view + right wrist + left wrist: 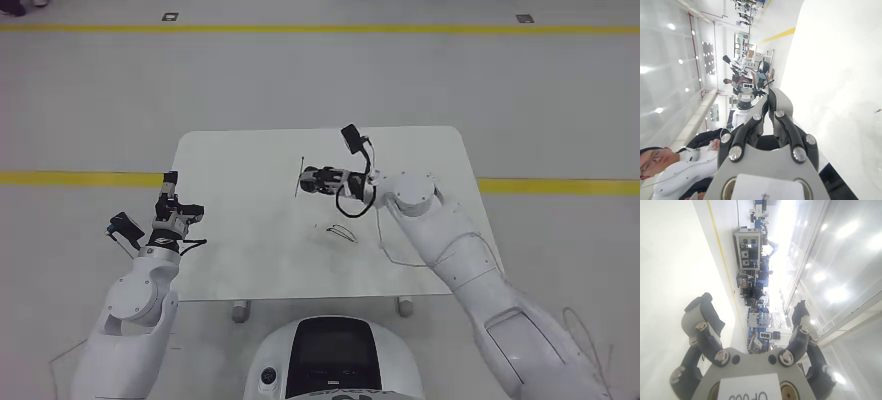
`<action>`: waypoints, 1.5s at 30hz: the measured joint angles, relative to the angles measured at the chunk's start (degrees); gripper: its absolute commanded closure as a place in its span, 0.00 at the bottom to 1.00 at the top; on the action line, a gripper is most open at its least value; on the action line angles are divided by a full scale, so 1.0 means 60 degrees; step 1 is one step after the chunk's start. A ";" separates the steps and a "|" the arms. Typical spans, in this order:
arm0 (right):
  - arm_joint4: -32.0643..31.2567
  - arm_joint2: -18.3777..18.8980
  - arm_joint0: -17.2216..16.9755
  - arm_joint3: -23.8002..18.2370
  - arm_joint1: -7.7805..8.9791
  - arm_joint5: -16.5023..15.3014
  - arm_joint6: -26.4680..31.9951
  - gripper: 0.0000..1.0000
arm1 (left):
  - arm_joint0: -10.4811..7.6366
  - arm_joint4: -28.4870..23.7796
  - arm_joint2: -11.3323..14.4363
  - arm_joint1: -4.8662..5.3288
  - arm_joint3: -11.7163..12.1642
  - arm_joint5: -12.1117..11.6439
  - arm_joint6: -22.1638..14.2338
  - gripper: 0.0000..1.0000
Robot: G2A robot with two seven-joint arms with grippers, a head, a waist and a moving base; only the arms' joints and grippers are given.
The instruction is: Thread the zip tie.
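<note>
A thin black zip tie [301, 168] stands out past my right gripper [306, 181] over the middle of the white table [250, 250]. In the right wrist view the black strip [769, 91] runs between the pressed-together fingertips of the right gripper [769, 99], which is shut on it. My left gripper [170, 186] hovers at the table's left edge, well apart from the tie. Its fingers [705, 311] are spread wide in the left wrist view, and the left gripper [753, 308] holds nothing.
A thin dark loop [341, 232], seemingly another tie or wire, lies on the table near the front centre. The right arm's cable [384, 245] trails across the table beside it.
</note>
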 measured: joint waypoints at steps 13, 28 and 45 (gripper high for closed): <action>0.0070 0.0021 -0.0193 -0.0177 -0.0003 0.0177 -0.0359 1.00 | 0.0000 0.0000 0.0000 0.0000 0.0000 0.0000 0.0000 0.00; 0.0672 0.0164 -0.0395 -0.0666 -0.0088 0.1946 -0.1814 1.00 | 0.0000 0.0000 0.0000 0.0000 0.0000 0.0000 0.0000 0.00; 0.0516 0.0067 -0.0569 -0.1158 -0.0124 0.2266 -0.2468 1.00 | 0.0000 0.0000 0.0000 0.0000 0.0000 0.0000 0.0000 0.00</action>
